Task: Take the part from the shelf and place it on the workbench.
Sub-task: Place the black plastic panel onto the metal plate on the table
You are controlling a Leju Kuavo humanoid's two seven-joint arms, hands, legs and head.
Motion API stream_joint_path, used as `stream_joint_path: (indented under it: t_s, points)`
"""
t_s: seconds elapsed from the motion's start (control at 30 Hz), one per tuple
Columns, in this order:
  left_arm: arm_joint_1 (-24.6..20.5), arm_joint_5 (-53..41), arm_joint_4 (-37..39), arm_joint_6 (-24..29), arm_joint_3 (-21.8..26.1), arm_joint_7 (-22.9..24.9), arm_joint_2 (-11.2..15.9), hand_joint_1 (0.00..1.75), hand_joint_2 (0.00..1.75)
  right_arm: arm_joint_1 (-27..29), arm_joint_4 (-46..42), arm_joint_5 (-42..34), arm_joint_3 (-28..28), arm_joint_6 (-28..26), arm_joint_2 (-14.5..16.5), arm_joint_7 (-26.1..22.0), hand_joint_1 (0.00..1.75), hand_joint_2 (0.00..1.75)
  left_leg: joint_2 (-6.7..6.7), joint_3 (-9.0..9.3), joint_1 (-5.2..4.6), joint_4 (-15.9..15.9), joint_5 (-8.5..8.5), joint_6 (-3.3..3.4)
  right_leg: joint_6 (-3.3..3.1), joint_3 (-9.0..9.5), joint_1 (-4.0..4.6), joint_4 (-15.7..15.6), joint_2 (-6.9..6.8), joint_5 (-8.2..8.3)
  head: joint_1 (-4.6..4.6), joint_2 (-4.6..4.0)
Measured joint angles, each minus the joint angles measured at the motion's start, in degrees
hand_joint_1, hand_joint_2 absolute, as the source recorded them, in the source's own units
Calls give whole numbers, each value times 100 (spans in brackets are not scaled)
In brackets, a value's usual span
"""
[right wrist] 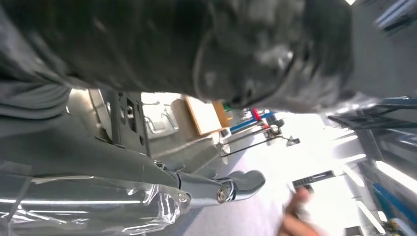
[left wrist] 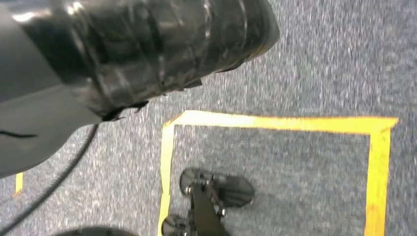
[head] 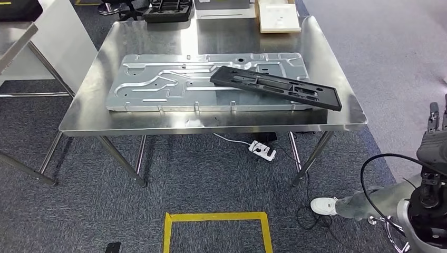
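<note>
The black part lies flat on the steel workbench, resting across a large stamped metal plate with its far-right end reaching past the plate's edge toward the bench's right side. Its long axis runs left to right across the bench, tilted so the right end sits nearer the robot. The right hand hangs at the right edge of the head view, below and well apart from the bench, with nothing visibly in it; how far its fingers are spread I cannot tell. The left hand hangs over the carpet above a yellow tape square, its fingers too blurred to read. The part lies forward and left of the right hand, the nearer one; judged from this, the placing looks done.
</note>
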Motion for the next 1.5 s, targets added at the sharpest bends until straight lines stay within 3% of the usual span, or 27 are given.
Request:
stream_joint_path:
  t_s: [0.07, 0.13, 0.2, 0.27, 0.3, 0.37, 0.43, 0.5, 0.57, 0.63, 0.7, 0.73, 0.77, 0.8, 0.87, 0.93, 0.97, 1.03, 1.07, 1.13, 1.2, 1.23, 1.27, 1.3, 1.37, 1.43, 1.5]
  points:
    - [6, -1, 2, 1, 0, 5, -7, 0, 0, 30, -50, -128, -84, 1, 20, -9, 0, 0, -12, -91, 23, 103, -94, -72, -96, -96, -4, -18, -12, 88, -1, 0]
    - [5, -20, 3, 1, 0, 12, -11, 0, 0, 54, -108, -208, -149, 3, 28, -27, 0, 0, -16, -270, 46, 550, -560, -135, -174, -229, -3, -31, -22, 212, -7, 0]
    - [-1, -42, 3, 5, 0, 33, -14, 0, 0, 80, -158, -306, -201, 4, 37, -43, 0, 0, -16, -434, 56, 1232, -1048, -169, -205, -380, 19, -28, -23, 330, -13, 0]
    - [-3, -73, 3, 17, 0, 93, -14, 0, 0, 127, -195, -456, -238, 3, 50, -78, 0, 0, -18, -384, 57, 1549, -1076, -152, -210, -537, 44, -24, -22, 447, -12, 0]
    - [-5, -109, 3, 25, 0, 138, -14, 0, 0, 155, -215, -525, -255, 2, 58, -106, 0, 0, -19, -228, 49, 1435, -942, -123, -208, -615, 53, -23, -22, 505, -11, 0]
    - [-16, -236, 3, 43, -4, 234, -10, 0, 0, 203, -259, -603, -304, 3, 69, -156, 0, 0, -21, 347, 3, 712, -722, -34, -193, -746, 61, -21, -22, 621, -12, 0]
    - [-34, -378, 3, 56, -16, 312, 6, 0, 0, 231, -303, -617, -375, 3, 73, -177, 0, 0, -19, 846, -53, -37, -742, 42, -152, -800, 53, -37, -32, 728, -9, 0]
    - [-51, -530, 3, 58, -56, 395, 26, 0, 0, 243, -331, -602, -432, 2, 74, -162, 0, 0, -19, 957, -91, -306, -749, 98, -86, -794, 31, -97, -44, 842, -22, 0]
    - [-62, -669, 3, 52, -123, 492, 36, 0, 0, 244, -345, -559, -462, 2, 73, -118, 0, 0, 5, 922, -79, -411, -586, 179, -32, -812, 20, -101, -42, 826, -40, 0]
    - [-68, -733, 3, 45, -170, 550, 37, 0, 0, 242, -352, -511, -490, 2, 72, -77, 0, 0, 37, 842, -51, -504, -399, 253, -6, -920, 23, 231, -35, 401, -31, 0]
    - [-70, -759, 3, 44, -206, 568, 37, 0, 0, 247, -355, -464, -515, 2, 76, -25, 0, 0, 48, 685, -53, -500, -264, 274, 24, -1066, 9, 910, -33, -143, -24, 0]
    - [-68, -770, 3, 47, -229, 574, 37, 0, 0, 252, -355, -433, -525, 1, 81, 8, 0, 0, 50, 591, -51, -481, -203, 263, 45, -1097, -3, 1222, -34, -251, -23, 0]
    - [-67, -777, 3, 51, -253, 582, 37, 0, 0, 257, -355, -406, -537, 1, 90, 43, 0, 0, 51, 487, -46, -451, -148, 251, 69, -1065, -17, 1397, -34, -215, -24, 0]
    - [-66, -783, 3, 55, -274, 593, 37, 0, 0, 261, -355, -380, -553, 0, 100, 77, 0, 0, 52, 376, -38, -407, -99, 231, 95, -948, -35, 1394, -35, -82, -24, 0]
    - [-64, -802, 3, 56, -292, 617, 40, 0, 0, 263, -355, -331, -588, 0, 121, 131, 0, 0, 50, 154, -20, -266, -33, 179, 162, -453, -86, 835, -39, 116, -23, 0]
    - [-62, -818, 3, 56, -303, 632, 51, 0, 0, 271, -356, -273, -626, 0, 141, 178, 0, 0, 37, -23, -23, -86, 0, 117, 158, -1, -83, 175, -23, -2, -24, 0]
    - [-61, -821, 3, 57, -315, 635, 58, 0, 0, 276, -356, -240, -646, 0, 152, 199, 0, 0, 29, -76, -29, -25, 22, 85, 125, 85, -67, 18, -14, -92, -27, 1]
    - [-51, -822, 3, 58, -348, 636, 62, 0, 0, 285, -355, -119, -682, 0, 180, 276, 0, 0, 16, -131, -20, 23, 77, 21, 15, 38, -45, -10, -13, -74, -24, 1]
    - [-44, -822, 3, 58, -365, 635, 61, 0, 0, 278, -356, -16, -695, 0, 194, 344, 0, 0, 11, -171, -3, 63, 43, -10, -43, -11, -41, -4, -17, -30, -24, 1]
    - [-35, -806, 3, 56, -387, 631, 55, 0, 0, 264, -361, 220, -732, 1, 232, 514, 0, 0, 4, -311, 25, 384, -321, -68, -136, -145, -38, -16, -27, 84, -26, 0]
    - [-42, -779, 3, 54, -401, 624, 50, 0, 0, 259, -373, 373, -786, 1, 284, 645, 0, 0, 1, -496, 33, 1053, -881, -102, -178, -293, -12, -13, -27, 212, -35, 0]
    - [-44, -768, 3, 54, -405, 622, 50, 0, 0, 261, -377, 404, -811, 2, 311, 685, 0, 0, 0, -548, 32, 1371, -1038, -99, -186, -375, 5, -9, -26, 278, -36, 0]
    - [-44, -766, 3, 54, -409, 621, 50, 0, 0, 262, -379, 419, -835, 1, 337, 706, 0, 0, -2, -532, 28, 1560, -1061, -80, -191, -461, 23, -5, -25, 346, -36, 0]
    - [-42, -766, 3, 54, -413, 621, 50, 0, 0, 263, -379, 424, -855, 2, 359, 717, 0, 0, -3, -435, 20, 1576, -974, -50, -193, -549, 39, -1, -24, 411, -36, 0]
    - [-44, -766, 3, 54, -418, 620, 50, 0, 0, 263, -381, 425, -894, 1, 392, 723, 0, 0, -6, 44, -17, 1049, -700, 32, -190, -699, 57, 2, -23, 534, -35, 0]
    - [-66, -763, 3, 53, -429, 619, 57, 0, 0, 264, -387, 440, -957, 1, 433, 727, 0, 0, -10, 622, -72, 226, -680, 110, -159, -784, 60, -4, -34, 639, -32, 0]
    - [-83, -761, 3, 44, -442, 622, 68, 0, 0, 262, -392, 555, -1056, 1, 513, 785, 0, 0, -16, 852, -119, -210, -752, 166, -103, -808, 45, -45, -54, 750, -34, 0]
